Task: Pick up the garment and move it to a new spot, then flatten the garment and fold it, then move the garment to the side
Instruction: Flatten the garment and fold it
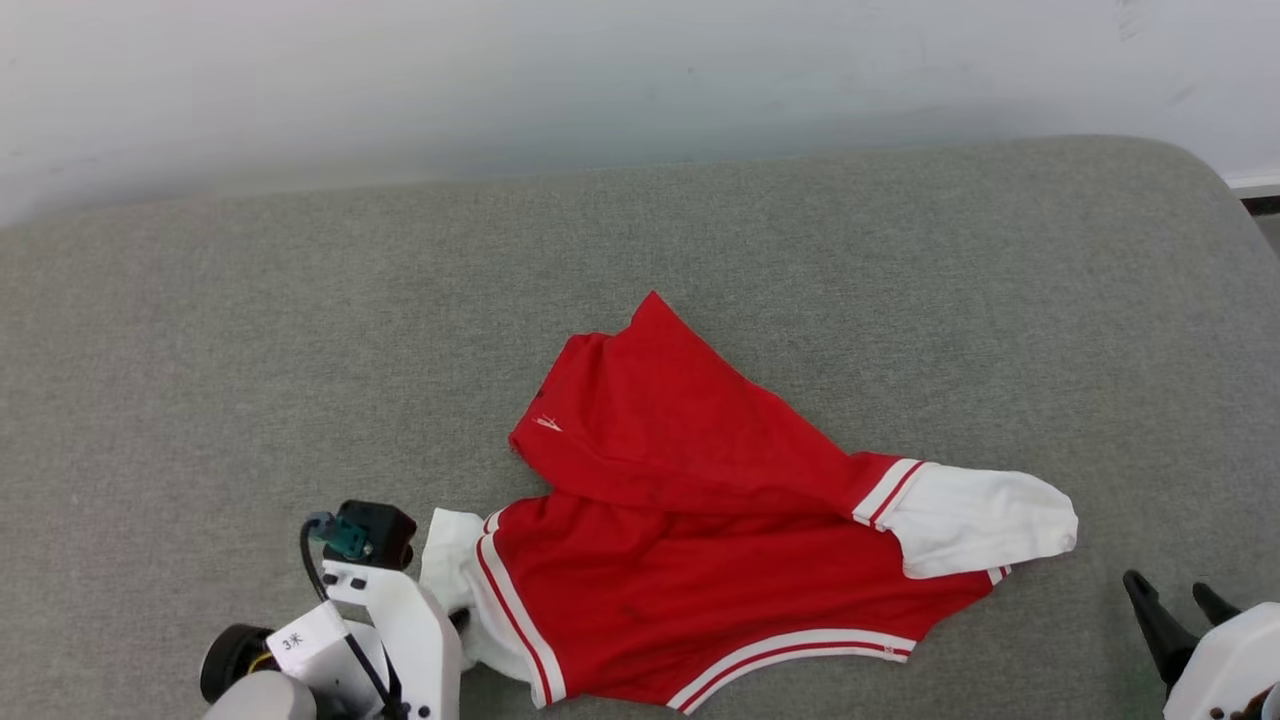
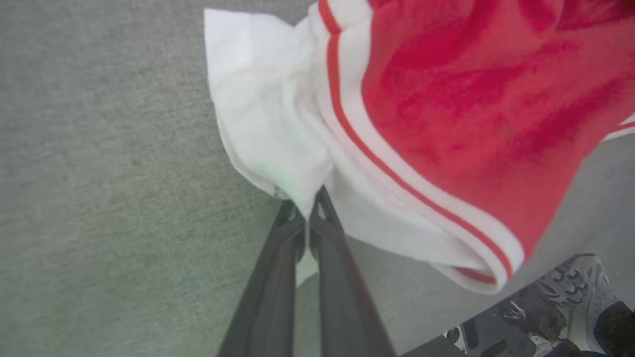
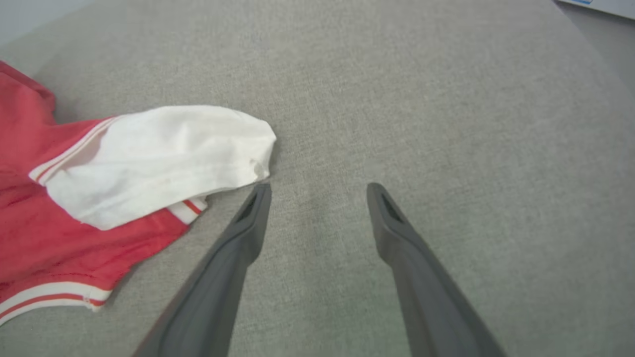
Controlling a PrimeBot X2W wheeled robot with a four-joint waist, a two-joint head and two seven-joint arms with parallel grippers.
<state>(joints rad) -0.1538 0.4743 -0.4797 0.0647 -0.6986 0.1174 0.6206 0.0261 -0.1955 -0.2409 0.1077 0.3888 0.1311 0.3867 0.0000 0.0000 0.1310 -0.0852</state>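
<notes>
Left wrist view showed the left end effector clamped on the garment's white sleeve at the bench's near edge; right end effector gaped empty. That thin bite might slip.

I see the red garment lying crumpled on the grey fabric surface, its body folded over itself and its striped hem toward me. One white sleeve lies spread out at my right. The other sleeve, bunched at my left, is pinched between the closed fingers of my left gripper.
</notes>
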